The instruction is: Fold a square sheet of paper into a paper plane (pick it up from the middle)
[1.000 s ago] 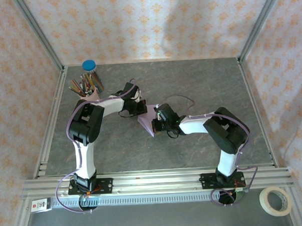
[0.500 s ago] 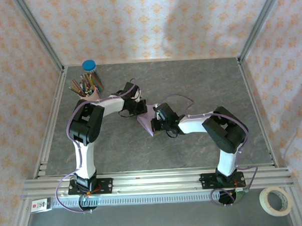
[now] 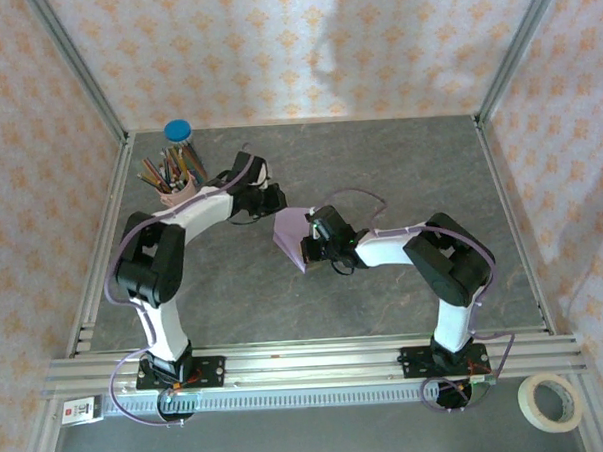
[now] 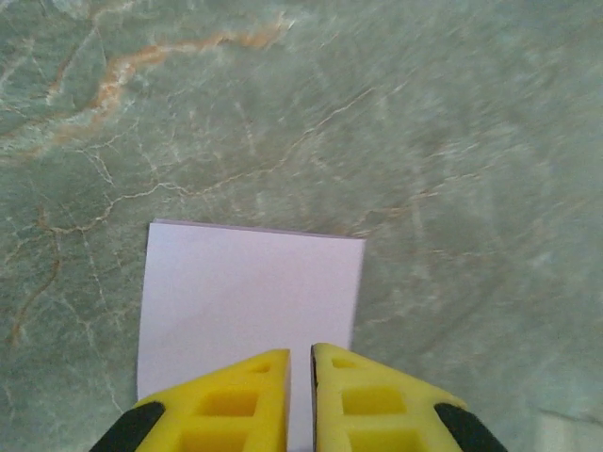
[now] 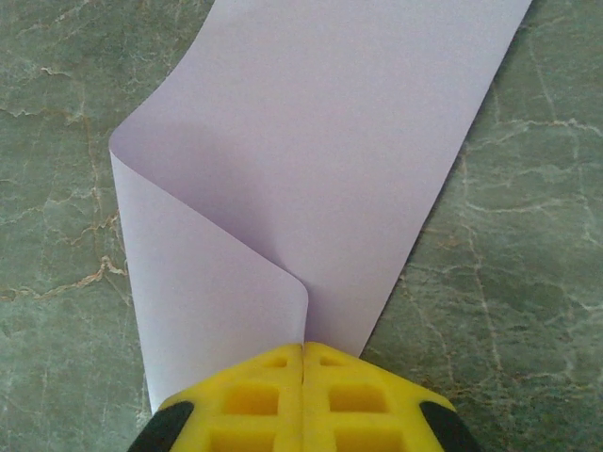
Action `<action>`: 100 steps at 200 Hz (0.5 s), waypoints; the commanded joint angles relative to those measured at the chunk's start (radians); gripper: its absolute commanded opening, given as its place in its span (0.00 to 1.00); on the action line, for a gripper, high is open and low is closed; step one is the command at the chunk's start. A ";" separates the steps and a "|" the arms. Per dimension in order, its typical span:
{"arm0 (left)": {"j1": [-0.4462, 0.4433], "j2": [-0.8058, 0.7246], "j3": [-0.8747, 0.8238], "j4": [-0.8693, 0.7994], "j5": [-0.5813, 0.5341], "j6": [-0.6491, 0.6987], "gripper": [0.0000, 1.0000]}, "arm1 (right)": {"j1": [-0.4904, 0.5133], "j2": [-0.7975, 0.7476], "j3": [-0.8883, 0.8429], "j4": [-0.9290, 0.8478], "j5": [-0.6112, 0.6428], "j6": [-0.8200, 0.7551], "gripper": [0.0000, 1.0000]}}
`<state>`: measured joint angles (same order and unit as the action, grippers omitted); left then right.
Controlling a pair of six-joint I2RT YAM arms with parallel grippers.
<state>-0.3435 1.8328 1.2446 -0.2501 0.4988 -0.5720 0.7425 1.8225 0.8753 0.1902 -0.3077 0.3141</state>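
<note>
On veined stone (image 5: pixel 528 282), lilac paper (image 5: pixel 320 141) (curled)

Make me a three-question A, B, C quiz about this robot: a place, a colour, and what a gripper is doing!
1. What colour is the sheet of paper? A green B pale lilac C yellow
2. Where is the pencil cup? A beside the left arm B at the right arm's base C on the paper
3. The right gripper is: A wide open B holding a pencil C shut on the paper
Answers: 1 B, lilac in both wrist views; 2 A, it stands by that arm; 3 C, fingers pinch the sheet.
</note>
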 commanded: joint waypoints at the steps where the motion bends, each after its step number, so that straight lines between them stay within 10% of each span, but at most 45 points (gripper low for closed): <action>1: -0.004 -0.050 -0.101 0.092 0.079 -0.093 0.14 | -0.007 0.034 0.007 -0.087 0.021 -0.006 0.00; 100: -0.062 -0.059 -0.245 0.132 0.117 -0.192 0.08 | -0.007 0.047 0.019 -0.115 0.015 -0.009 0.00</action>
<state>-0.3931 1.7626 1.0069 -0.1276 0.6243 -0.7410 0.7422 1.8290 0.8898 0.1734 -0.3115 0.3138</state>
